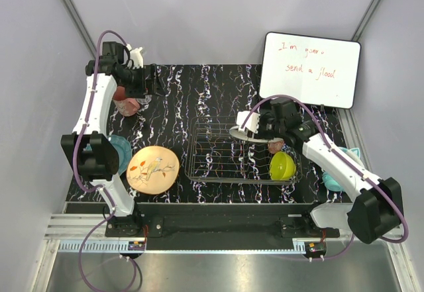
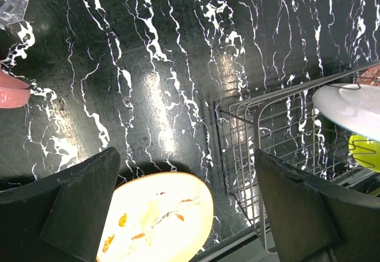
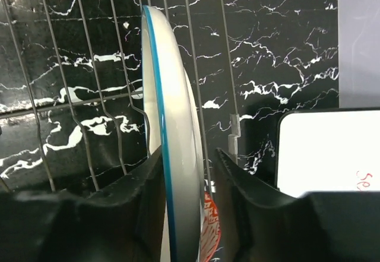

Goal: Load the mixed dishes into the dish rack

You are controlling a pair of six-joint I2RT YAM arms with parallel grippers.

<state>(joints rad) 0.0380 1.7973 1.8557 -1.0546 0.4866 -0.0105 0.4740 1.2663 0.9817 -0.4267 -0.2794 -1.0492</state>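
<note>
My right gripper [image 3: 189, 155] hangs over the dish rack [image 1: 218, 166] with a white, blue-rimmed plate [image 3: 172, 107] standing on edge between its fingers. The left finger [image 3: 136, 202] lies against the plate; the right finger [image 3: 243, 196] stands a little apart from it. In the rack's right end sit a lime-green bowl [image 1: 281, 165] and a red-white patterned bowl [image 1: 275, 146]. My left gripper [image 1: 147, 81] is open and empty, high at the back left, beside the pink mug [image 1: 126, 104]. The peach bird plate [image 1: 153, 169] lies front left. A teal plate [image 1: 123, 153] is half hidden by the left arm.
A whiteboard [image 1: 310, 69] with red writing leans at the back right. A small teal curved object [image 1: 334, 176] lies right of the rack, under the right arm. A clear glass [image 2: 9, 0] shows at the left wrist view's top corner.
</note>
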